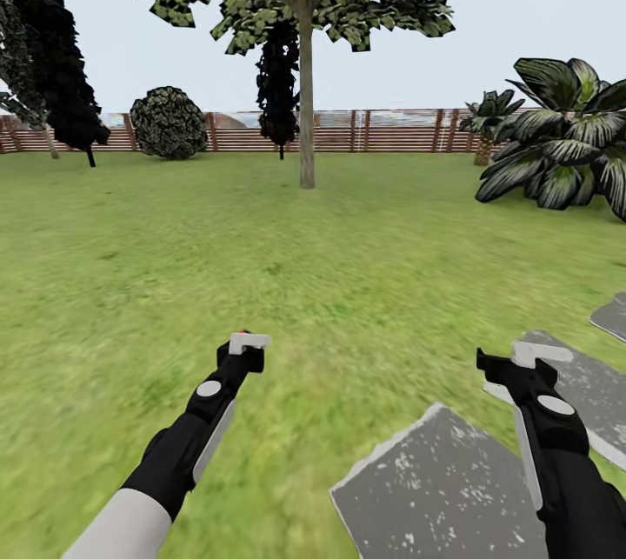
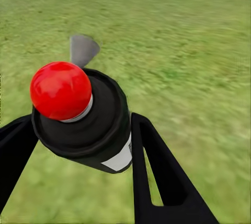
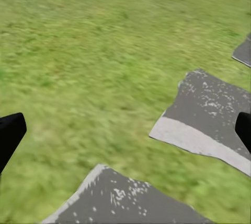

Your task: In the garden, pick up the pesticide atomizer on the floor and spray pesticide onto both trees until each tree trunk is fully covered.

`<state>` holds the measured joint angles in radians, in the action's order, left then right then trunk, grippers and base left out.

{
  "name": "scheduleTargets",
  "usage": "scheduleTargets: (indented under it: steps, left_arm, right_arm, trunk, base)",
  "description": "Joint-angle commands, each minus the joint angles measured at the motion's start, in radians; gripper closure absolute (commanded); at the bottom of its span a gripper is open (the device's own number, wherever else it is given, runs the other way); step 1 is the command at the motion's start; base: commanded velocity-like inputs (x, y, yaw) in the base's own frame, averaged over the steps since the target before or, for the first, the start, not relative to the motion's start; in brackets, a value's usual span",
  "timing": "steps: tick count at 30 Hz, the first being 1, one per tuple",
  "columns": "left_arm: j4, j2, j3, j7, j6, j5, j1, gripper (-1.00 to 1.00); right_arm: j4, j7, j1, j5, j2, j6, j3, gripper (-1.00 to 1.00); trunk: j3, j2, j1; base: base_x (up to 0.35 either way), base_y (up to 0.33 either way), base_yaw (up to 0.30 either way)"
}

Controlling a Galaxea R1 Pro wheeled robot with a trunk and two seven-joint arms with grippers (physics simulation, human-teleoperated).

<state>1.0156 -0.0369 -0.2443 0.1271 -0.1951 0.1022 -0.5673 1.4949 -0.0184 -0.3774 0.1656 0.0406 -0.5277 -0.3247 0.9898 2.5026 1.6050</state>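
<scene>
Reaching forward, low over the grass lawn [image 1: 130,281]: left gripper [image 2: 78,145] clamping the pesticide atomizer [image 2: 94,125] between its jaws, red cap [image 2: 60,89] nearest the wrist camera. Extending alongside over grey stone slabs [image 3: 209,109]: right gripper [image 3: 125,130], jaws spread wide, holding nothing.

Left pincer [image 2: 78,145] held partly open by the atomizer, right pincer [image 3: 125,130] spread wide.

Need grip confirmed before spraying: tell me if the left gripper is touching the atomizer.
Touching. The left wrist view shows the left gripper with both fingers pressed against the pesticide atomizer.
</scene>
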Motion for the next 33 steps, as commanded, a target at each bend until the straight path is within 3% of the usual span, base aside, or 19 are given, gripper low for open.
scheduleTargets:
  steps: [1, 2, 3, 6, 13, 22, 25, 33]
  left_arm:
    - [0.0, 0.001, 0.0, 0.001, -0.007, -0.002, 0.0, 1.0]
    - [-0.001, 0.002, 0.001, 0.001, -0.029, -0.004, 0.0, 1.0]
    - [-0.002, 0.009, 0.002, 0.001, -0.096, -0.008, 0.0, 1.0]
    - [-0.002, 0.033, 0.003, 0.002, -0.176, -0.011, 0.0, 1.0]
    - [0.001, 0.041, 0.003, 0.002, -0.247, -0.038, 0.0, 1.0]
    - [0.005, 0.036, 0.001, -0.002, -0.258, -0.044, 0.0, 1.0]
    - [0.05, 0.019, -0.001, -0.02, -0.259, -0.041, 0.0, 1.0]
    - [0.125, 0.004, -0.001, -0.042, -0.259, -0.039, 0.0, 1.0]
  right_arm:
    - [0.0, 0.0, 0.0, 0.0, 0.0, 0.0, 0.0, -1.0]
    - [0.0, -0.001, 0.0, 0.0, 0.0, 0.0, 0.001, -1.0]
    - [-0.001, -0.001, 0.0, 0.001, -0.001, 0.0, 0.001, -1.0]
    - [0.0, -0.001, 0.0, 0.001, -0.001, 0.0, 0.001, -1.0]
    - [0.001, -0.001, 0.0, 0.002, -0.005, 0.0, 0.002, -1.0]
    - [0.001, -0.001, 0.0, 0.002, -0.001, 0.0, 0.001, -1.0]
    - [0.001, -0.001, 0.0, 0.002, -0.001, 0.0, 0.001, -1.0]
    - [0.001, -0.001, 0.0, 0.002, -0.001, 0.0, 0.001, -1.0]
  trunk:
    - [0.0, 0.0, 0.0]
    - [0.0, 0.0, 0.0]
    - [0.0, 0.0, 0.0]
    - [0.0, 0.0, 0.0]
    - [0.0, 0.0, 0.0]
    - [0.0, 0.0, 0.0]
    - [0.0, 0.0, 0.0]
    - [0.0, 0.0, 0.0]
  base:
    - [0.337, 0.0, 0.0]
    - [0.337, 0.0, 0.0]
    - [0.337, 0.0, 0.0]
    - [0.337, 0.0, 0.0]
    - [0.337, 0.0, 0.0]
    - [0.337, 0.0, 0.0]
    - [0.337, 0.0, 0.0]
    - [0.337, 0.0, 0.0]
